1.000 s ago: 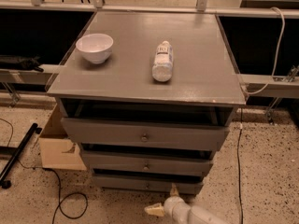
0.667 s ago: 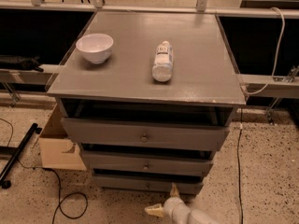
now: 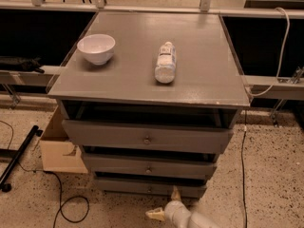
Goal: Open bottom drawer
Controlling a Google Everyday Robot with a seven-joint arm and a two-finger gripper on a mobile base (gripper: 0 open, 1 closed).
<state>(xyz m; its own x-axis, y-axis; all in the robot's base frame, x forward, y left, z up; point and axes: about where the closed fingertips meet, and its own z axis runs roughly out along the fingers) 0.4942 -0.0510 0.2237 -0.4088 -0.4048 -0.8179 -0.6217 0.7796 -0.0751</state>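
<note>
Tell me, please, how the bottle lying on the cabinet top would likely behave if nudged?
The bottle lies on its side, so a sideways nudge would probably roll it. It looks like light plastic, likely easy to shift. The gripper sits low, by the bottom drawer, far from it.

Tool (image 3: pixel 165 204) just before bottom drawer (image 3: pixel 123 185)

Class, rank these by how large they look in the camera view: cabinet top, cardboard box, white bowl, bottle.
1. cabinet top
2. cardboard box, partly hidden
3. white bowl and bottle look alike, so unranked
The gripper, open, sits low before the bottom drawer, outside the ranking.
</note>
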